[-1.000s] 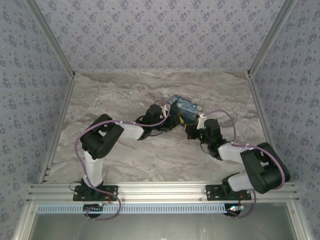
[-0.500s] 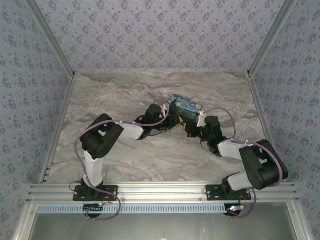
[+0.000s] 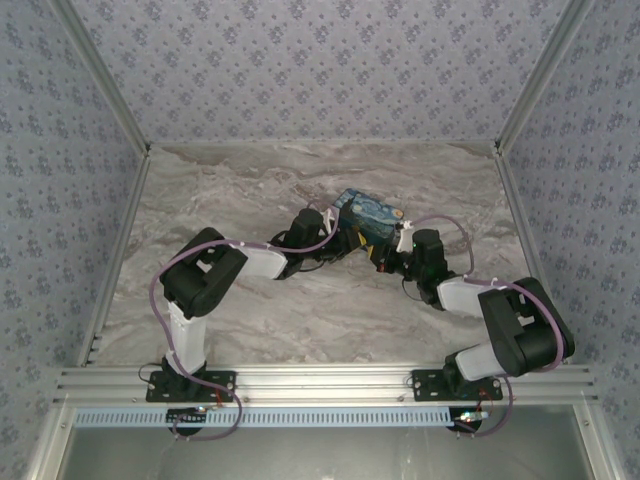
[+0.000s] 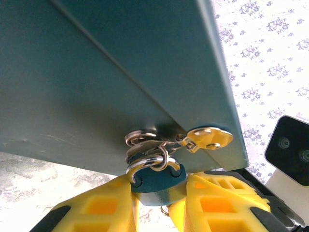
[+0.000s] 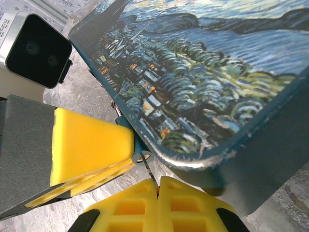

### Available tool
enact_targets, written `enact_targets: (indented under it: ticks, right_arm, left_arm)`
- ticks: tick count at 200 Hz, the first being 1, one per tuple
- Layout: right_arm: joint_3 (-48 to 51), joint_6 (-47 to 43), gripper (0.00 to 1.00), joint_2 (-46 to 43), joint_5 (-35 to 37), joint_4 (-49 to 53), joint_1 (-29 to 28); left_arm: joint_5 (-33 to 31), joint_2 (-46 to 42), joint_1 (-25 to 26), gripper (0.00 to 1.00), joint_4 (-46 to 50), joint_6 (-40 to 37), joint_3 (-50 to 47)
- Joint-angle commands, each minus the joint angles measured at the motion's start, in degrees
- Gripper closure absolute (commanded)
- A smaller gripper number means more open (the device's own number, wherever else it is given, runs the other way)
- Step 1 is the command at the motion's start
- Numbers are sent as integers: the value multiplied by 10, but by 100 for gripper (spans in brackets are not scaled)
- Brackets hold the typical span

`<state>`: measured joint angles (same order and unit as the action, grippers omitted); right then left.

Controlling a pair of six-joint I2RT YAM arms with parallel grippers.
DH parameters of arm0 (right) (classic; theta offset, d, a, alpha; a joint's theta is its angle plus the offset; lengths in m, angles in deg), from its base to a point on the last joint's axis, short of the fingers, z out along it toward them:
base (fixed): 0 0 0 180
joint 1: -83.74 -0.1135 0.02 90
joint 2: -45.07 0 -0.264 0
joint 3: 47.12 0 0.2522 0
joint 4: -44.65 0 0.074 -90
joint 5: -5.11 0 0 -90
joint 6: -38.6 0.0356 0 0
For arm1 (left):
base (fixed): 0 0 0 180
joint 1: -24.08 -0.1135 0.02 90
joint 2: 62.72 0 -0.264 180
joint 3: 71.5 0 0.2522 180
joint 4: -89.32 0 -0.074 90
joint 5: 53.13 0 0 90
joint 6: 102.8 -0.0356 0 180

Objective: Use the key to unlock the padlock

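starry-night box (image 3: 368, 212) (teal sides) | mid marbled table (image 3: 220, 190) | floral-papered walls (image 3: 320, 60) around

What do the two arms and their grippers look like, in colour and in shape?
The left arm and right arm have black joint housings, white links and a lilac cable each. The left gripper and right gripper have blocky yellow fingers with square recesses.

The box (image 3: 368, 213) sits on the table (image 3: 250, 180), a little beyond its middle, at 12 o'clock from the arm bases. The left tool (image 3: 343, 240) meets the box at its 8 o'clock, the right tool (image 3: 388, 262) at its 5 o'clock. The padlock (image 4: 157, 180) hangs from the box's edge, between the left tool's pads. The key (image 5: 148, 170), in the right tool, reaches the padlock's underside.
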<state>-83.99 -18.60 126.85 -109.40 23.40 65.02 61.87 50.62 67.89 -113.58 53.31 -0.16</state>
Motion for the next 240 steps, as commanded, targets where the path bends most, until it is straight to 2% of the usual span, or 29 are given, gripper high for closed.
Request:
enact_targets:
  ticks: [1,52,100,168,197,240]
  right_arm:
    - [-34,-4,100,-1,-4,-43,-8]
    - [-29,-112,100,-21,101,-19,-62]
    - [-29,-170,100,-22,138,-20,-81]
    - [-29,-82,100,-22,55,-63,-51]
    - [-14,-66,100,-18,92,-41,-63]
    - [47,-30,100,16,122,-97,-66]
  left_arm:
    - [86,1,27,76,-13,-1,4]
    - [87,0,28,76,-11,-1,7]
    - [89,-4,27,76,-8,-1,7]
    - [90,2,27,76,-11,1,6]
    - [90,19,27,76,-22,10,9]
    - [98,60,27,76,-43,32,17]
